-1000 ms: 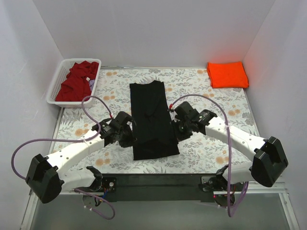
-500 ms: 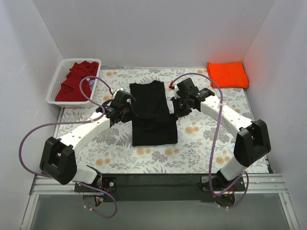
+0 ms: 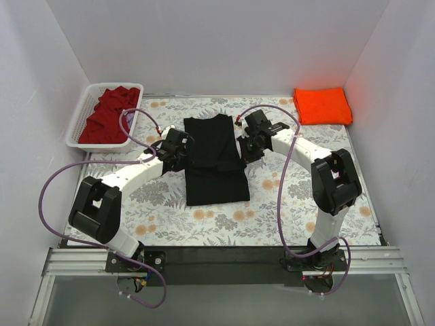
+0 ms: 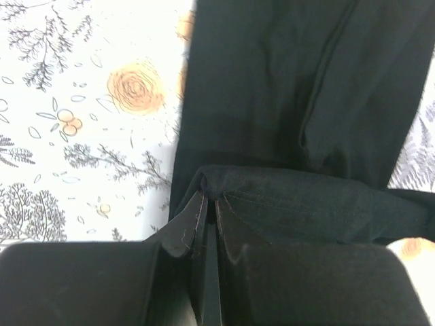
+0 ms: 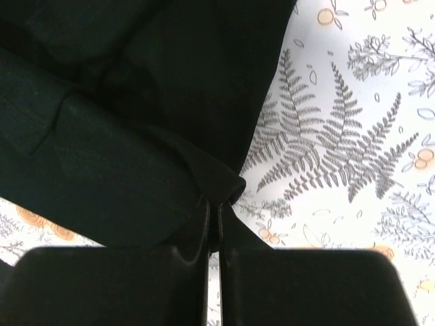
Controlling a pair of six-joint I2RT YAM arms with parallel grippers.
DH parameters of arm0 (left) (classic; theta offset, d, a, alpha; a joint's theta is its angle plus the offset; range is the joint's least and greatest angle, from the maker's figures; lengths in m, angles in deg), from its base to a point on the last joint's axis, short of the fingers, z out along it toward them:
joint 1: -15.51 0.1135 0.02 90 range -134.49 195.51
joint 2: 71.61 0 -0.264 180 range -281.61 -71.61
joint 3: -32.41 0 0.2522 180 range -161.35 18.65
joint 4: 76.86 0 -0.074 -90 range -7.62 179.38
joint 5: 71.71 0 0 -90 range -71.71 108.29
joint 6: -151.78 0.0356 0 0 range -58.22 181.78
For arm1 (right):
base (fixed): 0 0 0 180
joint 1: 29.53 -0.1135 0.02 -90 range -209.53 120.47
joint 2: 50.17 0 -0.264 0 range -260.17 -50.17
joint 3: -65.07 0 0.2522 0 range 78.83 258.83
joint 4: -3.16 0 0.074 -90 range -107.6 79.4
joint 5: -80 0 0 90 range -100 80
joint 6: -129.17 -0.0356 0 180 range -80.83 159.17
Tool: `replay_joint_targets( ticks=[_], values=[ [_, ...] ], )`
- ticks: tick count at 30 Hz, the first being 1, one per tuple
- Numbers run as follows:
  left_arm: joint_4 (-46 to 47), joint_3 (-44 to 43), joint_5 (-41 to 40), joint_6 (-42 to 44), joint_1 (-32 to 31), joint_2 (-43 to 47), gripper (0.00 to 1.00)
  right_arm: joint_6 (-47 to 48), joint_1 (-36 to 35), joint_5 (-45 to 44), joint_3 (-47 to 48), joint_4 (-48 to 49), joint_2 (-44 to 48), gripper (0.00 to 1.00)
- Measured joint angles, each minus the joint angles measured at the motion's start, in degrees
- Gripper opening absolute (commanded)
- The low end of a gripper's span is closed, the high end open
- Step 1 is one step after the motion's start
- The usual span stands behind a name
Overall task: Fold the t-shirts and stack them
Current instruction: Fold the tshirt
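The black t-shirt (image 3: 214, 159) lies as a long strip in the middle of the floral table, its near end lifted and doubled back over itself. My left gripper (image 3: 185, 155) is shut on the shirt's left corner (image 4: 211, 183). My right gripper (image 3: 241, 151) is shut on the right corner (image 5: 221, 183). Both hold the hem above the shirt's middle. The orange t-shirt (image 3: 322, 105) lies folded at the far right corner. The dark red t-shirt (image 3: 107, 114) is bunched in the white basket (image 3: 79, 115) at the far left.
White walls close in the table on the left, back and right. The flowered tablecloth (image 3: 285, 204) shows around the shirt. Purple cables (image 3: 126, 136) loop off both arms above the table.
Both grippers have carried the black shirt's near hem away from the table's front edge toward the back, folding the lower part over the upper. The arms have stretched out.
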Motion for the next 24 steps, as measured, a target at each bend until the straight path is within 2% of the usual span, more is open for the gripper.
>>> replay_joint_targets(
  ticks=[11,13,14,17,21,24],
  values=[
    [5.0,1.9,-1.5,-0.8,0.9,-6.6,0.01,0.0,0.0,0.1,0.8,3.0,-2.6,0.01],
    [5.6,2.0,-1.5,-0.9,1.0,-7.0,0.09,0.0,0.0,-0.1,0.8,3.3,-2.8,0.06],
    [5.8,2.0,-1.5,-0.9,1.0,-7.1,0.11,0.0,0.0,-0.3,0.8,3.4,-2.8,0.17],
    [5.7,2.0,-2.2,-1.0,1.2,-7.0,0.23,-0.1,0.0,-1.1,0.8,3.7,-2.8,0.31],
    [4.4,2.1,-3.2,-0.9,1.6,-4.9,0.43,-0.1,0.3,-2.5,0.8,3.6,-2.3,0.37],
    [2.9,2.1,-4.0,-1.1,1.4,-0.8,0.47,-0.2,0.3,-4.0,-0.1,3.7,0.9,0.38]
  ],
)
